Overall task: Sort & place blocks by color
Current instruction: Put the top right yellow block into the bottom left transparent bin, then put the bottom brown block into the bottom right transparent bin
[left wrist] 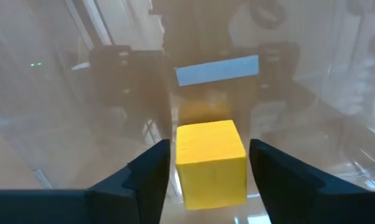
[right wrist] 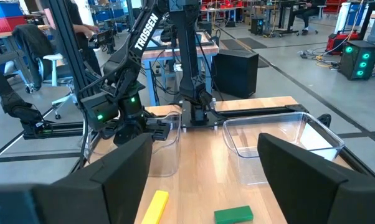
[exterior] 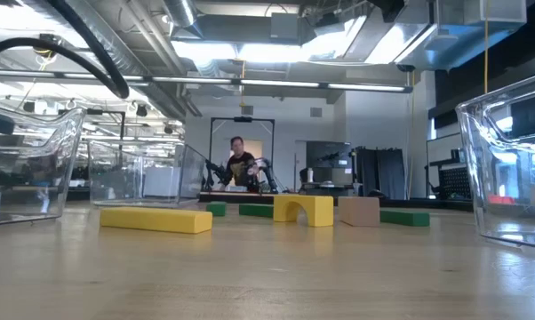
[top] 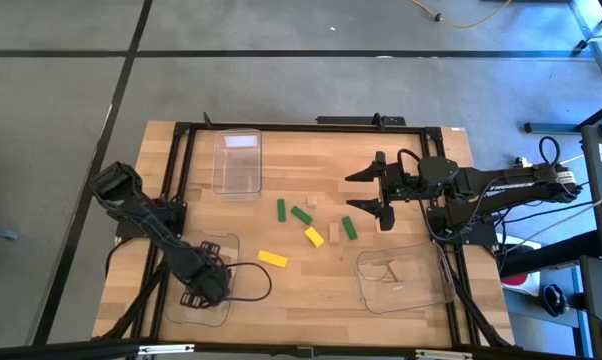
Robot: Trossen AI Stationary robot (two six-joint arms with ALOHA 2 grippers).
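The left gripper (top: 209, 287) reaches down into the clear tray (top: 169, 296) at the near left corner of the desk (top: 301, 300). In the left wrist view its fingers (left wrist: 151, 177) stand apart on either side of a yellow cube (left wrist: 210, 163), with a narrow gap visible at each side, so the cube sits between them on the tray floor rather than being squeezed. The right gripper (top: 382, 190) hovers over the desk's right half with its fingers (right wrist: 303, 177) spread wide and nothing between them. Beyond those fingers lie the loose blocks: a yellow bar (top: 272, 258), a yellow arch piece (top: 314, 236), 3 green bars (top: 301, 214), and 2 tan blocks (top: 333, 235), all on bare wood between the trays. A second clear tray (top: 237, 163) stands at the far side of the desk, left of centre; it holds only a pale label. A third clear tray (top: 405, 279) sits near the right gripper at the near right and shows no block inside it.
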